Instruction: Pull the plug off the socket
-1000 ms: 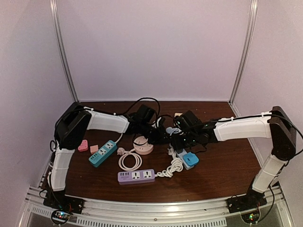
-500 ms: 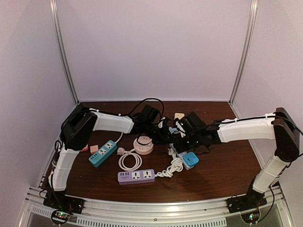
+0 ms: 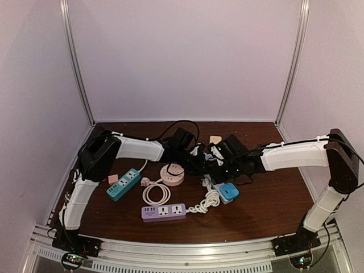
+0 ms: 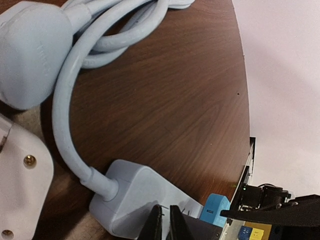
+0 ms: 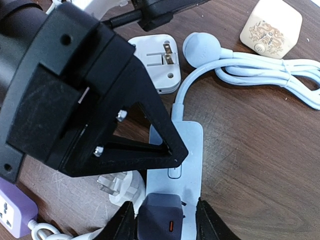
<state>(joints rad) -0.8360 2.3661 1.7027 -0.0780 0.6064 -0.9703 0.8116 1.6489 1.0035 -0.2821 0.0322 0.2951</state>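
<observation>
The left arm has pushed further in over the middle of the table since a second ago, the left elbow swinging right. Nothing is pulled yet: the plug sits in the pale power strip. The right gripper stands spread astride the plug, with a sliver of strip showing beside one finger. The left gripper, fingers pinched together, rests its tip on the strip just far of the plug, probably to pin it. The right wrist view shows this best. Overhead, arms and cables hide the fingers, and the left wrist view shows the strip's cord end, the left fingertips and the dark plug beyond them.
</observation>
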